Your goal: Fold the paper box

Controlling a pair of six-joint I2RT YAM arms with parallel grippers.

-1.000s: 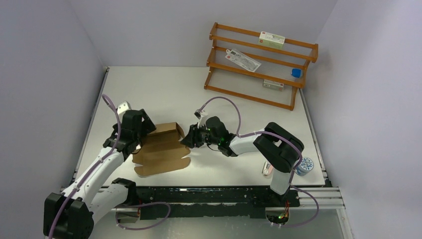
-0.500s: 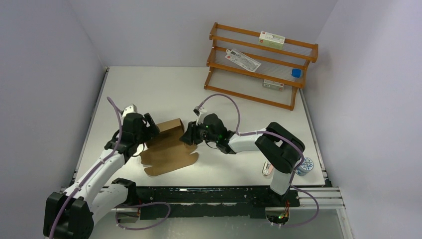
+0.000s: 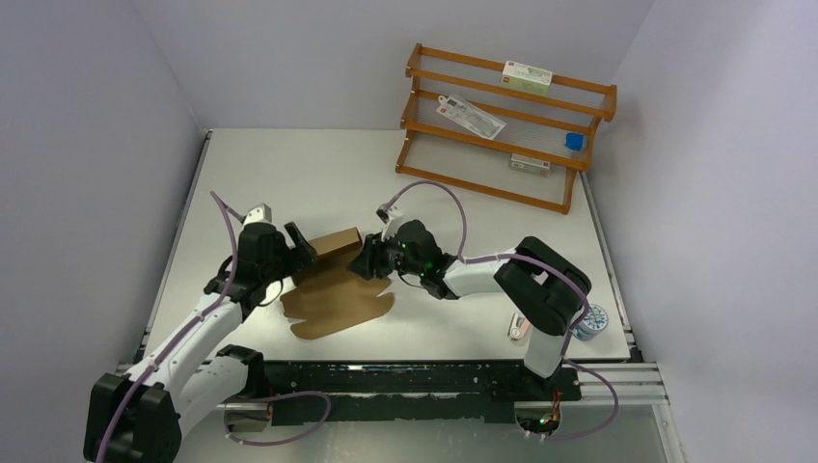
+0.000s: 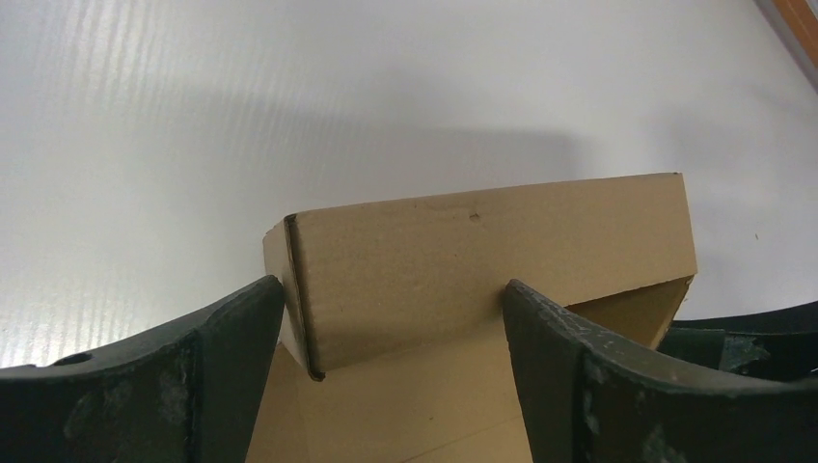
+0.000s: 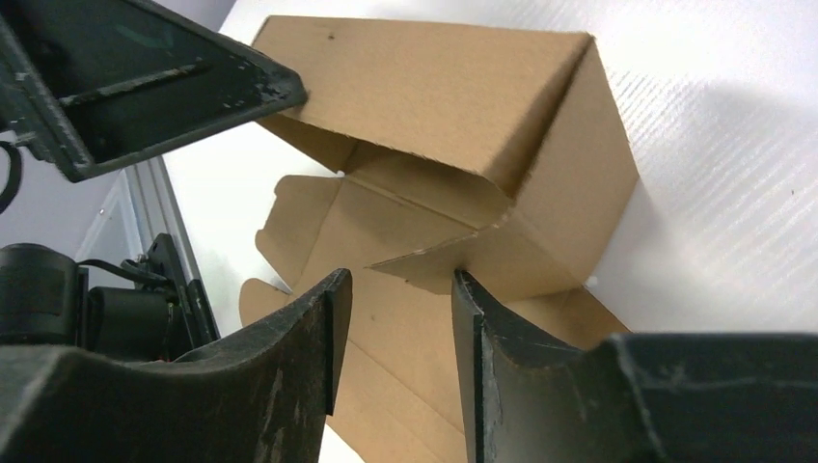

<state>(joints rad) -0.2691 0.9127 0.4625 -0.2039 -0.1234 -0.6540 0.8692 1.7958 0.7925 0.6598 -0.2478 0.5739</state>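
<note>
While the paper box (image 3: pixel 342 299) lies on the table (image 3: pixel 289 164), the top view shows the left gripper (image 3: pixel 302 248) at its left end and the right gripper (image 3: pixel 368 260) at its right; the left wrist view has fingers (image 4: pixel 222 347) spread wide before its upright wall; the right wrist view has fingers (image 5: pixel 289 347) narrowly parted beside its folded corner

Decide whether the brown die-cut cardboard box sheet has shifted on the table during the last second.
Yes. The brown cardboard box sheet has slid right, away from the white table's left edge.
</note>
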